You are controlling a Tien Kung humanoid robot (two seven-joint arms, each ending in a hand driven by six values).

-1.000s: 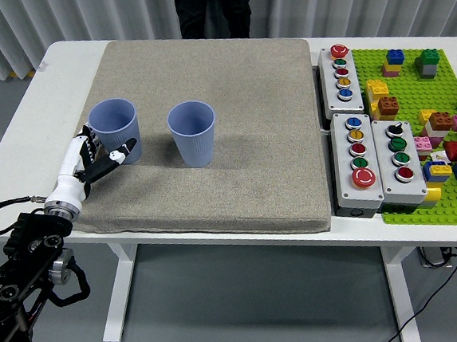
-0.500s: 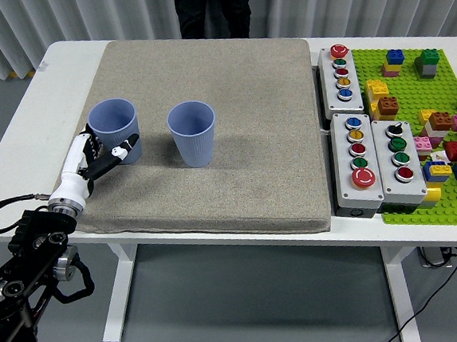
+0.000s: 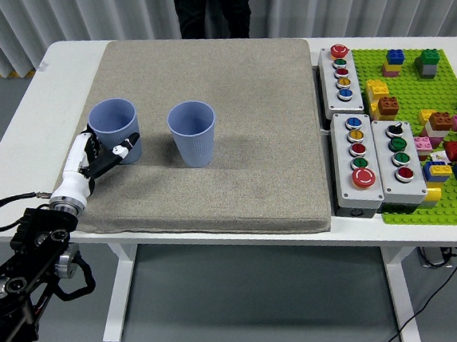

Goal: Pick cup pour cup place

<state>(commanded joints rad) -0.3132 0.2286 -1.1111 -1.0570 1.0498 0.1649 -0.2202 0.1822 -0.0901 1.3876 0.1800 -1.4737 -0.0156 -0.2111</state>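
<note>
Two blue ribbed cups stand upright on the grey mat (image 3: 229,83). The left cup (image 3: 114,129) is near the mat's left edge and the right cup (image 3: 192,132) stands a little to its right. My left hand (image 3: 99,154) comes in from the lower left and sits at the base of the left cup, its fingers spread around the cup's near-left side without closing on it. A thumb tip touches or nearly touches the cup's front wall. Neither cup is lifted.
Grey button boxes (image 3: 370,158) stand right of the mat. A green baseplate (image 3: 413,83) with several toy bricks fills the far right. A person stands at the far side of the table (image 3: 214,4). The table's left edge (image 3: 17,133) is close to my hand.
My left hand has crept slightly closer to the left cup, its fingers nearer the cup's wall. The cups have not moved.
</note>
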